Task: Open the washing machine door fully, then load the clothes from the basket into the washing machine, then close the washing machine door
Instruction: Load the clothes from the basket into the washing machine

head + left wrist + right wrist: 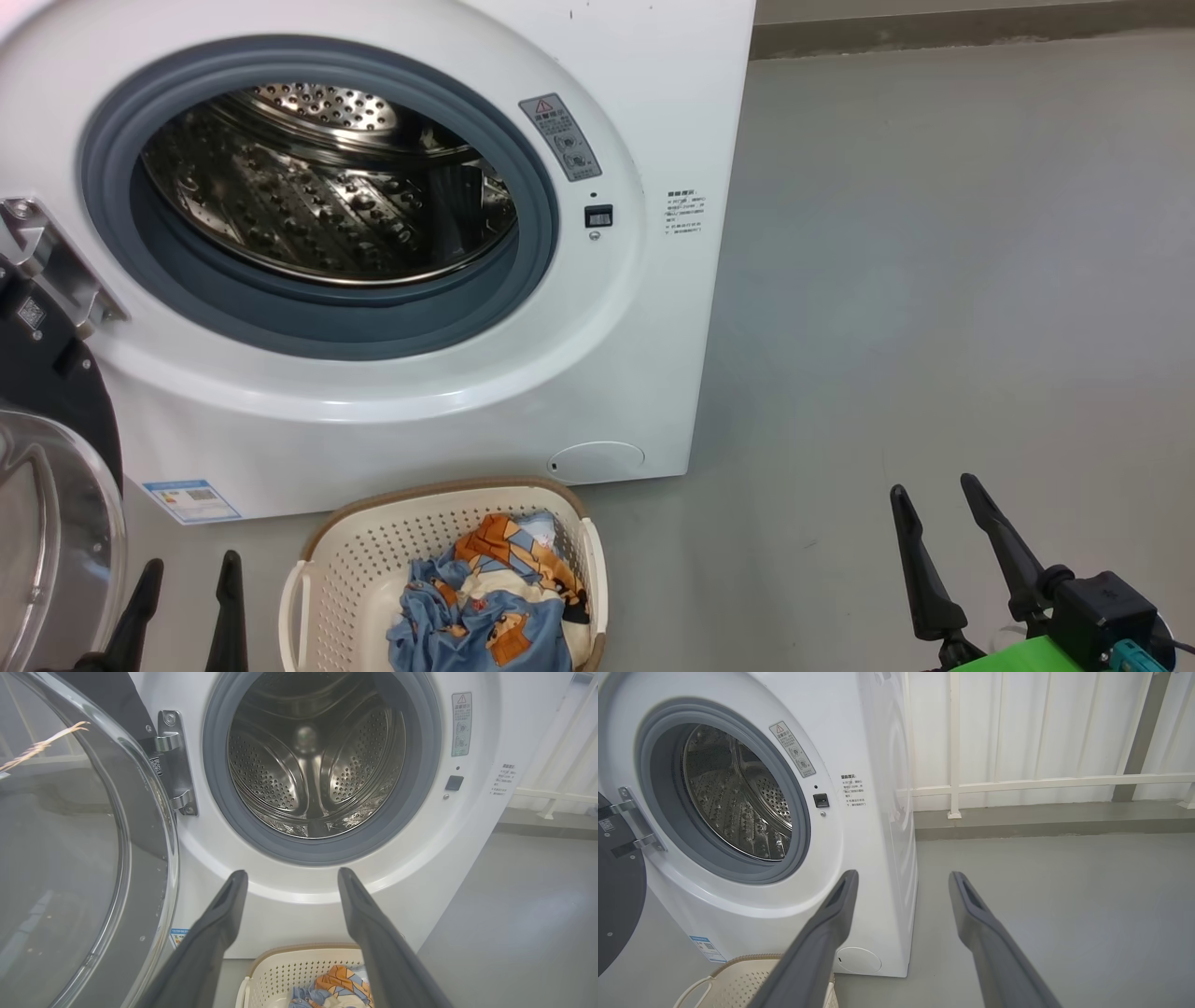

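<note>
Clothes (485, 607) are lying in the basket (364, 560) in front of the open washing machine (420, 411). The left hand (189, 565) and right hand (934, 485) are hanging open, holding nothing. A weak grab could spill them onto the floor (934, 280).

The right pincer (933, 485) has 2 dark fingers (920, 569), green base (1013, 660).

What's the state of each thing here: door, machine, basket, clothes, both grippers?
washing machine door: wide open, hinged out to the left
washing machine: nothing seen inside
basket: on the floor before the machine, loaded
clothes: heaped in the basket
left gripper: open, empty
right gripper: open, empty
</note>
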You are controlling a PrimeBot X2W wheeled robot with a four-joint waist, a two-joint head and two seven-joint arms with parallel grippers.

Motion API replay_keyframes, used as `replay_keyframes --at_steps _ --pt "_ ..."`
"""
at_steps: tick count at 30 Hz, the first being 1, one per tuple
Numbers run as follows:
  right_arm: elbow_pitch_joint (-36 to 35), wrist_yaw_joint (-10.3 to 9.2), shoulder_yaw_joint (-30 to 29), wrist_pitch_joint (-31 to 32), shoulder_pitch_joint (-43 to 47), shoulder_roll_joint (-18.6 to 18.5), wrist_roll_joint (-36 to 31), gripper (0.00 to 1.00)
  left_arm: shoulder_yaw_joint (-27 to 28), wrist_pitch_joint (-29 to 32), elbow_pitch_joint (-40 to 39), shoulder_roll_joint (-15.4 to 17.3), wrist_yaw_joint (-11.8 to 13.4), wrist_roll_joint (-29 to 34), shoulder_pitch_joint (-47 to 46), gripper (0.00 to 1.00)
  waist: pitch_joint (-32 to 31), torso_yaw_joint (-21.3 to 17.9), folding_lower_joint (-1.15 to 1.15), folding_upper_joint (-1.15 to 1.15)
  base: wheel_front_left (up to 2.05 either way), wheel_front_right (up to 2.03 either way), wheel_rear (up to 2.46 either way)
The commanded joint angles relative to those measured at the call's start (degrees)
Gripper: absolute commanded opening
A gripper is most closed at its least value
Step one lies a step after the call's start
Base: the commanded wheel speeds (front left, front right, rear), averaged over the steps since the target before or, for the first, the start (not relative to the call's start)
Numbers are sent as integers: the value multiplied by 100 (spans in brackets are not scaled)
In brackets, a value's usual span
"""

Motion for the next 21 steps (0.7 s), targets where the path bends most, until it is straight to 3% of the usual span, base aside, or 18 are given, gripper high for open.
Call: replay_keyframes --at_steps 1,21 --pt "-114 9 160 -68 -139 -27 -7 100 198 -37 -85 84 14 -28 -191 100 -3 5 0 0 0 0 0" --pt "-33 9 142 -68 -158 -27 -3 100 62 -37 -17 152 14 -28 -202 100 9 32 0 0 0 0 0"
